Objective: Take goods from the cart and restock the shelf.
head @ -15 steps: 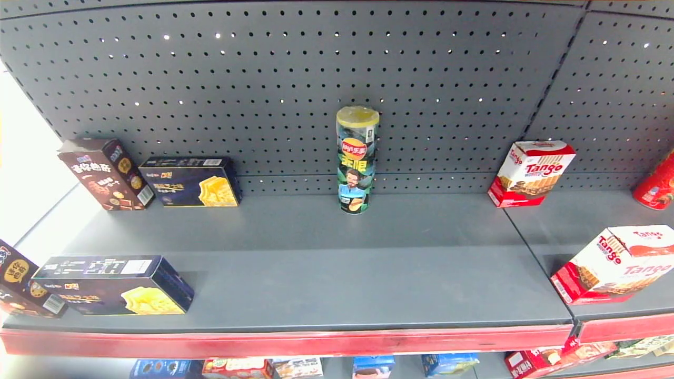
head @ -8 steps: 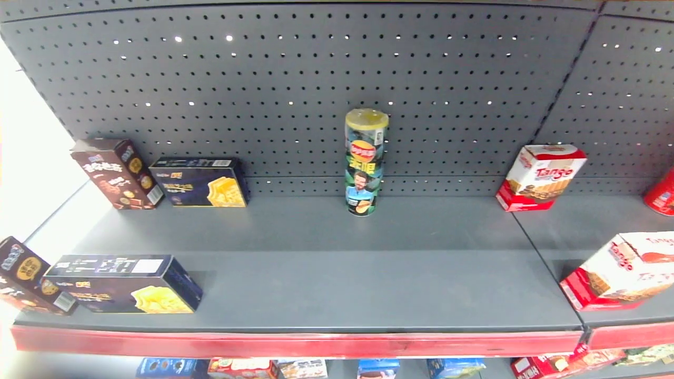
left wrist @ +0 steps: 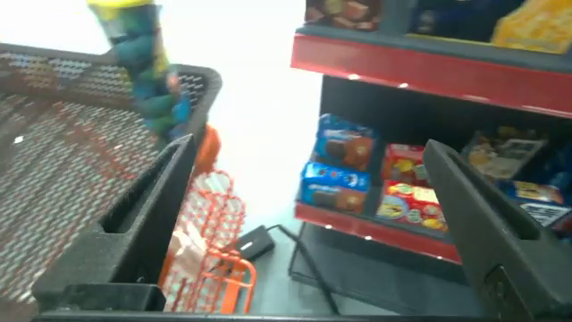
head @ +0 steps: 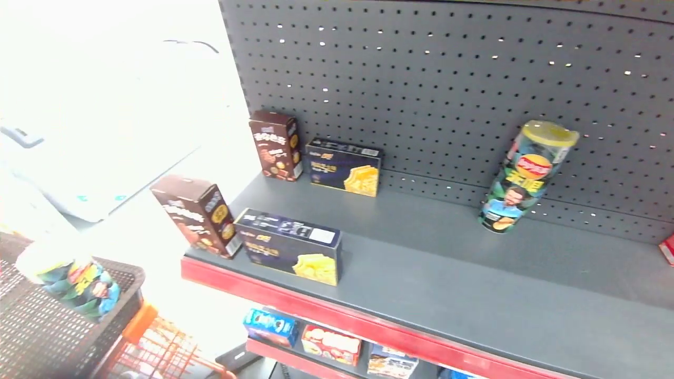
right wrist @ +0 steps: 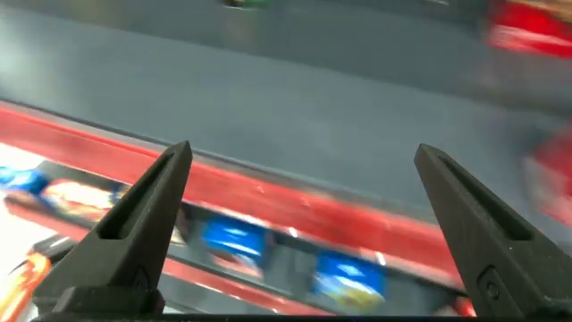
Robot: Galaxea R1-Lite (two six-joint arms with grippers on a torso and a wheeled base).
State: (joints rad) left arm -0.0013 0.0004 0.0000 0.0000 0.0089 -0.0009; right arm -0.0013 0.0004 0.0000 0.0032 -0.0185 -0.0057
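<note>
A tall chips can [head: 526, 176] stands at the back of the grey shelf [head: 474, 284], against the pegboard. A second chips can [head: 71, 279] stands upright in the dark mesh cart basket [head: 31, 326] at the lower left; it is also seen as the can [left wrist: 143, 63] above the cart's mesh [left wrist: 63, 134]. My left gripper [left wrist: 304, 224] hangs open and empty beside the cart, facing the lower shelf. My right gripper [right wrist: 304, 224] is open and empty in front of the shelf's red front edge [right wrist: 295, 201].
Two brown boxes [head: 197, 216] [head: 275, 145] and two dark blue boxes [head: 292, 247] [head: 345, 167] fill the shelf's left end. Between the blue boxes and the chips can the shelf surface is bare. Small packs [head: 329, 345] line the lower shelf. The cart has an orange frame [head: 158, 352].
The head camera has swung to the left, bringing the cart and its can into view. The goods on the shelf have not moved.
</note>
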